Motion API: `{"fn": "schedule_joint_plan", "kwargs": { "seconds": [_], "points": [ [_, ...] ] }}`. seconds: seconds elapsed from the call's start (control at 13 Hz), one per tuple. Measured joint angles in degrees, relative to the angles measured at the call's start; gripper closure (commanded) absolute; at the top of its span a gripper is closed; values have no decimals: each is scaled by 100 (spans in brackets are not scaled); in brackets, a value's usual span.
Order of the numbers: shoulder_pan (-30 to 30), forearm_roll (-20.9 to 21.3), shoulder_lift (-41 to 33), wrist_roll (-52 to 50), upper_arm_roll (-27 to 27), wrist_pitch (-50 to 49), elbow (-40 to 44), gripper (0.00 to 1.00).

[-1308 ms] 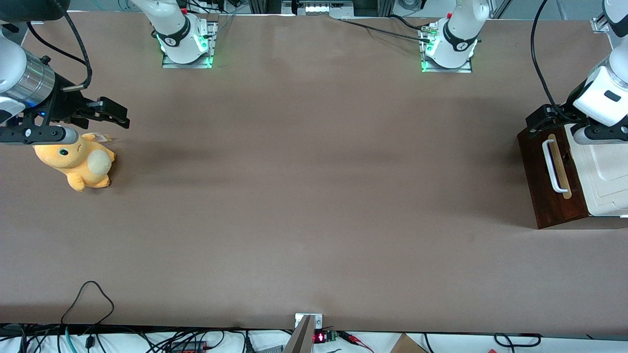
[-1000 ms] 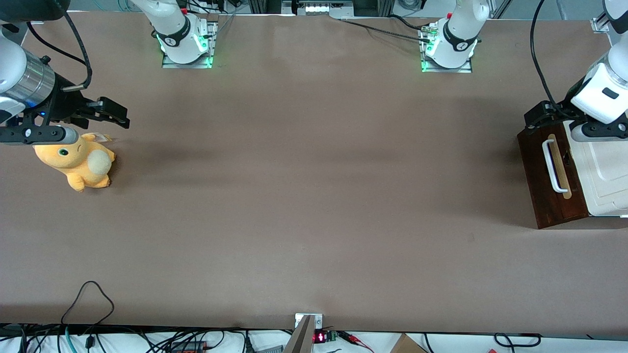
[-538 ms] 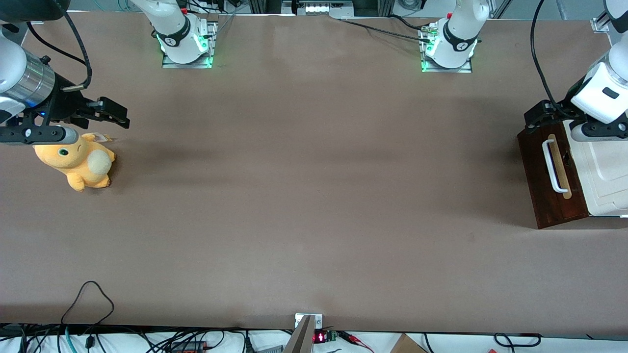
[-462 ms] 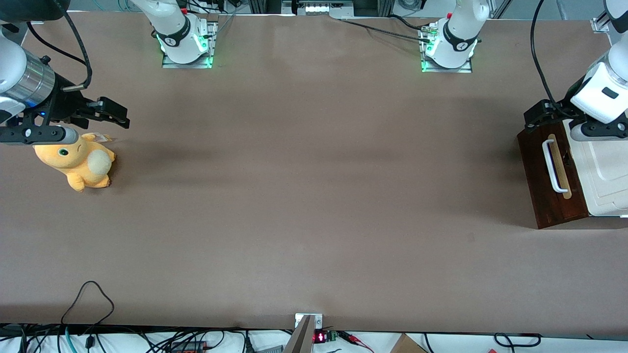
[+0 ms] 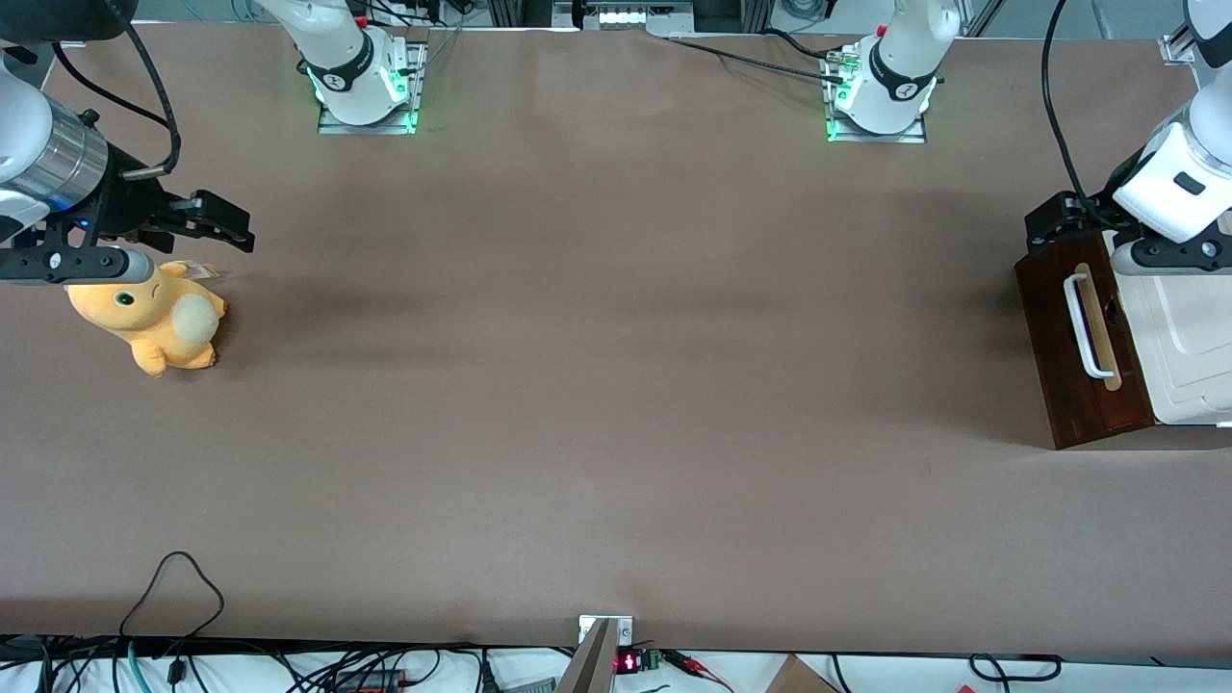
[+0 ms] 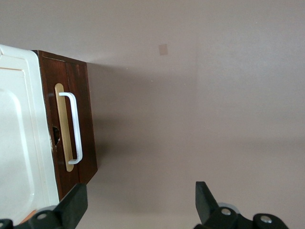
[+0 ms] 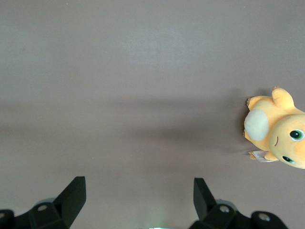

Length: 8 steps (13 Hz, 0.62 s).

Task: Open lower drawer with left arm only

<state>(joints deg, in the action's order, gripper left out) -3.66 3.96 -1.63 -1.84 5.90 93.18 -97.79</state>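
So the lower drawer (image 5: 1068, 346) is sitting at the working arm's end of the desk (image 5: 597, 366), dark brown front facing toward the middle of the desk, and it's looking closed, flush with the cabinet. The white bar handle (image 5: 1080, 325) is running along a light tan strip (image 5: 1097, 327) on that front. The cream-white top (image 5: 1189, 346) of the cabinet is lying just beside the brown front in the front view.

The left arm (image 5: 1179, 183) is hanging over the end of the cabinet that's farther from the front camera, and its black claw (image 5: 1059, 219) is hovering above that corner of the drawer front, not touching the handle. In the left wrist view the claw (image 6: 138, 205) is showing both fingers (image 6: 204, 200) spread wide apart with nothing between them, just bare desk (image 6: 200, 95) below, and the drawer front (image 6: 71, 119) with its handle (image 6: 74, 128) is sitting off to the side of the gap.

Way over toward the parked arm's end, an orange plush toy (image 5: 154, 318) is lying on the desk.
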Motion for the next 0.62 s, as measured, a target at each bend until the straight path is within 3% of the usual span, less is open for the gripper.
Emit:
{"fn": "schedule_joint_plan", "kwargs": {
  "seconds": [0.15, 0.23, 0.62],
  "points": [
    [0, 156, 13, -12, 162, -23, -7, 0],
    [-2, 452, 40, -95, 300, -38, -21, 0],
    [4, 2378, 303, -1432, 1225, -195, -495, 0]
  ]
}}
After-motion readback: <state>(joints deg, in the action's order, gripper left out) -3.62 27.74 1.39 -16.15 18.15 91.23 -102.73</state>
